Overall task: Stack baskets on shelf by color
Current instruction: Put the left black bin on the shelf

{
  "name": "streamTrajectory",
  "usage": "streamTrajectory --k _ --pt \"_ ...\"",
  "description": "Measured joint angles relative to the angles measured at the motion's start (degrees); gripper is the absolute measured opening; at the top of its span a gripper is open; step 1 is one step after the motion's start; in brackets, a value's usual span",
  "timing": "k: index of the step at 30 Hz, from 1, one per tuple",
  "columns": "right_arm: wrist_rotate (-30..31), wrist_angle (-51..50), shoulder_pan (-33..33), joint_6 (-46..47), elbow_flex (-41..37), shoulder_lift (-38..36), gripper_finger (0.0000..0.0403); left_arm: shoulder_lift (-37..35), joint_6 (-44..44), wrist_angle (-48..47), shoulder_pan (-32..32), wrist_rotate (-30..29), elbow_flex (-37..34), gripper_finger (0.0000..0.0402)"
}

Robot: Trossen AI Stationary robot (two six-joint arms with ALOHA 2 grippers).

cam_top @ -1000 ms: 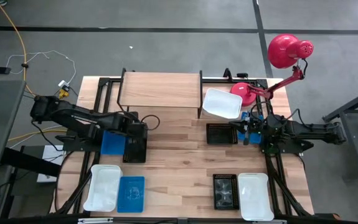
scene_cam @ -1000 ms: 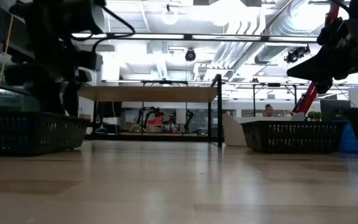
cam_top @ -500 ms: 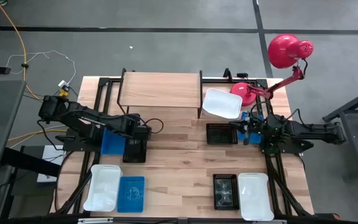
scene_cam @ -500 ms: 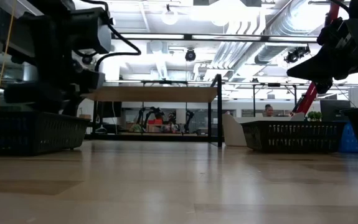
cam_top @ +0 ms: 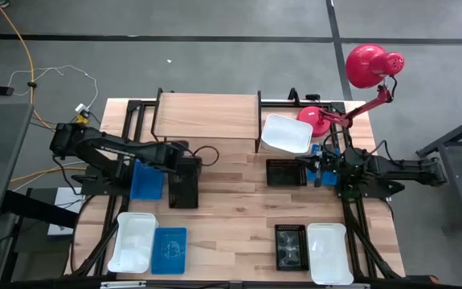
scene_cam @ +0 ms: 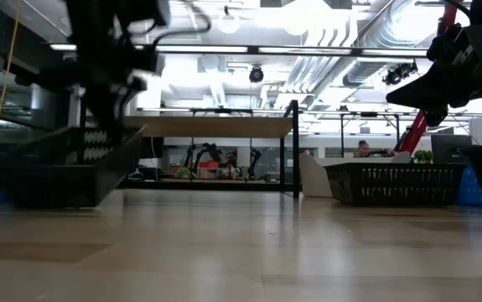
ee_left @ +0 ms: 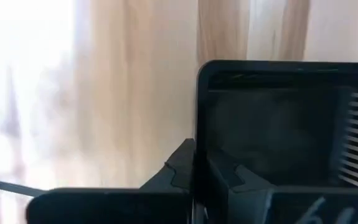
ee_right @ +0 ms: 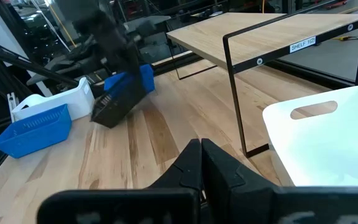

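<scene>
Surroundings of the workspace

A glossy red desk lamp with a round shade [cam_top: 369, 66] stood beyond the right gripper [cam_top: 317, 170], its round base near that gripper and its shade further out over the smooth grey concrete floor [cam_top: 214, 64]. The large light-wood tabletop [cam_top: 231, 213] lay beneath both grippers. Well beyond the left gripper [cam_top: 184, 164], a thin orange cable [cam_top: 23, 56] and a thin white wire [cam_top: 66, 75] trailed across the floor. In the low view, a seated person [scene_cam: 362, 149] showed far behind the table.

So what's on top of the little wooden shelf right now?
Nothing shows on the shelf; its top is bare wood. The left hand is shut on a black basket lifted off the table beside it. Under the shelf is hidden from above.
</scene>
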Motion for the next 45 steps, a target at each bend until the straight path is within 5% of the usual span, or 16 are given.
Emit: streamTrajectory --k 11,17,26,45 --pt "0.0 0.0 0.0 0.0 0.0 0.0 0.0 -0.5 9.7 -22.8 0.7 -6.5 30.5 0.0" --pt "0.0 0.0 0.0 0.0 0.0 0.0 0.0 -0.5 17.8 -29.6 8.9 -9.5 43.1 0.0" --pt "0.0 0.0 0.0 0.0 0.0 0.0 0.0 0.4 34.4 -30.9 27.4 2.3 44.9 0.0" --pt "0.0 0.0 0.0 0.0 0.0 0.0 0.0 12.3 42.7 -27.7 42.1 -1.0 44.9 0.0"
